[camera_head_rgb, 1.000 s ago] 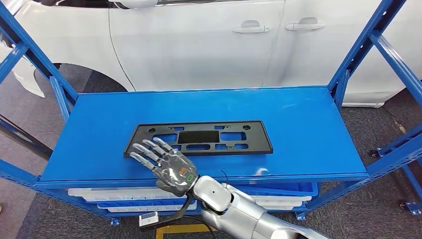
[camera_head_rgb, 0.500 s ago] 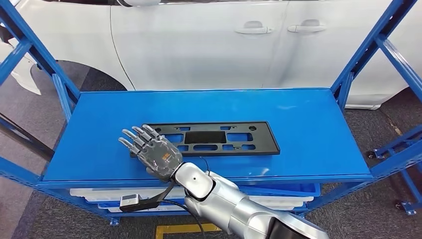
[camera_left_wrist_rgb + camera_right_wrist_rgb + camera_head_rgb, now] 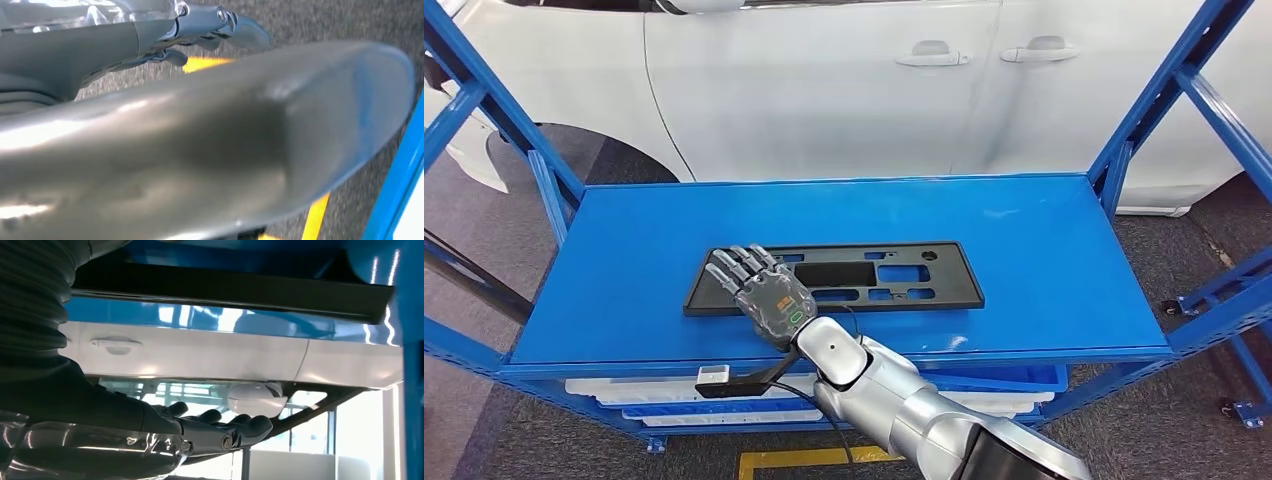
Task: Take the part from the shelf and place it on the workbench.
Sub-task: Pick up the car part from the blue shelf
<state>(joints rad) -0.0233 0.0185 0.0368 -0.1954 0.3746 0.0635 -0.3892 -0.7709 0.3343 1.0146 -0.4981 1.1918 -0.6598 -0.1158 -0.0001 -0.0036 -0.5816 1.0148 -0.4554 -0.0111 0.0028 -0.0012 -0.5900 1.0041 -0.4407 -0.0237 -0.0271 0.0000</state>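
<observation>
**Blue shelf, robot hand over the plate's left end**

Blue steel shelf spans the middle of the frame, before a white car. Right robot hand, fingers spread and holding nothing, lies over the left end of the flat black rectangular plastic plate with cut-outs, lower centre. Left robot hand hangs over grey floor; its grasp cannot be told.

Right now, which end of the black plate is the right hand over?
The right hand lies over the black plate at its left end, seen from the head view. The plate's right end lies bare on the blue shelf.
</observation>
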